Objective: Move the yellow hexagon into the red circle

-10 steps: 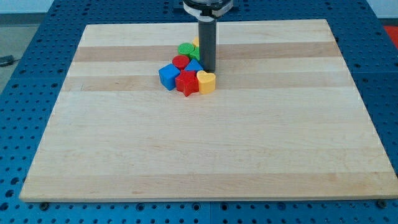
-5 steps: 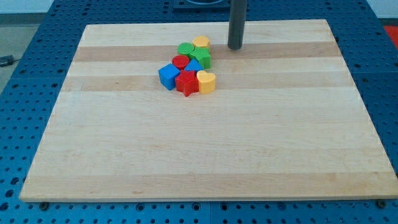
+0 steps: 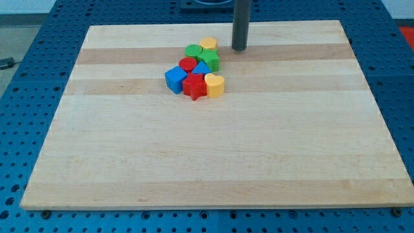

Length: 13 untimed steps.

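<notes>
The pale wooden board (image 3: 213, 149) carries one tight block cluster at 12 o'clock: yellow hexagon (image 3: 208, 43), green round block (image 3: 193, 51), green block (image 3: 209, 59), red circle (image 3: 187, 63), small blue block (image 3: 202, 68), blue cube (image 3: 174, 79), red star-like block (image 3: 193, 86), yellow heart (image 3: 215, 85).

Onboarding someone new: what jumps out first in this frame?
A tight cluster of coloured blocks near the board's top centre: yellow hexagon at its top, red circle just below-left. My tip stands apart to the hexagon's right, touching nothing.
</notes>
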### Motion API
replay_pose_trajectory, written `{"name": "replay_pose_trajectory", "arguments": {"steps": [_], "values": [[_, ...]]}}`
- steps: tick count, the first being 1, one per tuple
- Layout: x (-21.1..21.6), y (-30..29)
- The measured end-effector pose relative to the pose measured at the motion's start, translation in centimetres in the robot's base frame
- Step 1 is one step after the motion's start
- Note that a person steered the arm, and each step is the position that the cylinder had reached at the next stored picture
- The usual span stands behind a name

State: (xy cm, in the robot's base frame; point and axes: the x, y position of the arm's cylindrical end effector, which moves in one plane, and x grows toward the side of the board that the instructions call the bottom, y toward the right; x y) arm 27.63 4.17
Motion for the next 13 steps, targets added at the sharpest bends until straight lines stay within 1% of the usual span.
{"name": "replay_pose_trajectory", "arguments": {"steps": [2,3,4,5,6,8,9,11,12,13], "values": [[0.5,-7.0],[0.6,-8.9],[-1.4,-8.9],[-5.2,-9.8],[-4.2,-12.7],[1.5,-13.3],[2.4,-14.1],[2.4,-19.6],[3.3,-20.1],[5.2,-19.0]]}}
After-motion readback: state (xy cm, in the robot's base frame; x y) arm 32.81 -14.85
